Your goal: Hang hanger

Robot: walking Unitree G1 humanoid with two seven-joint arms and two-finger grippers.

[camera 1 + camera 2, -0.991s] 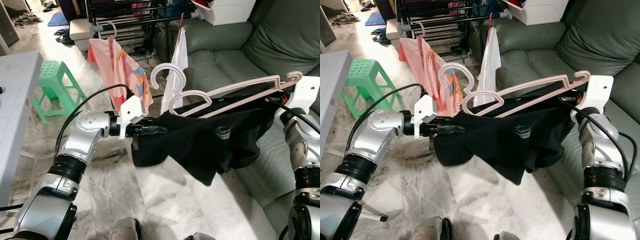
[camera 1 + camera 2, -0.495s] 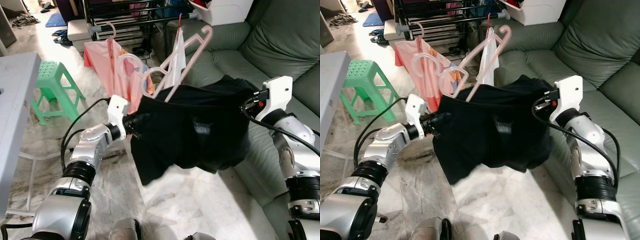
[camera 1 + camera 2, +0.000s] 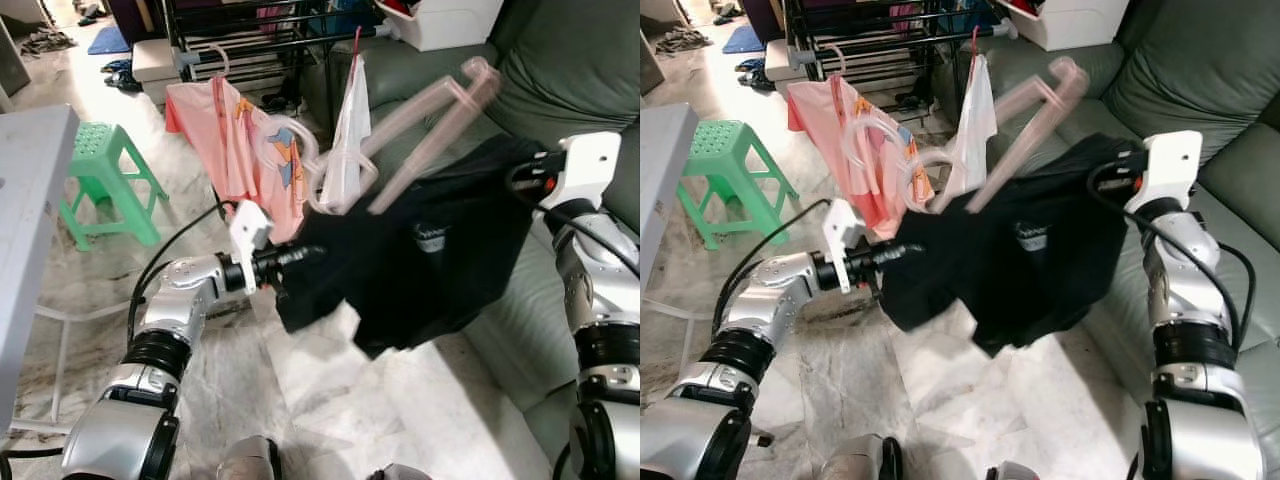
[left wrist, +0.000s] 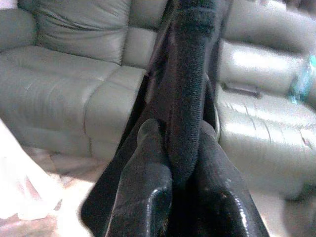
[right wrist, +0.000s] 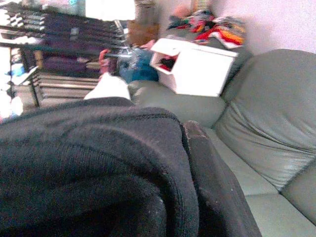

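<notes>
I keep both end effectors, left [image 3: 300, 258] and right [image 3: 522, 172], clamped on the black garment [image 3: 430, 250]; this spreads it beneath the pink hanger [image 3: 420, 130].

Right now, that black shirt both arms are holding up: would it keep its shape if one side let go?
Probably not. The black shirt sags between the left pincer and right pincer, so it looks floppy. It seems light. The pink hanger might slide out.
</notes>
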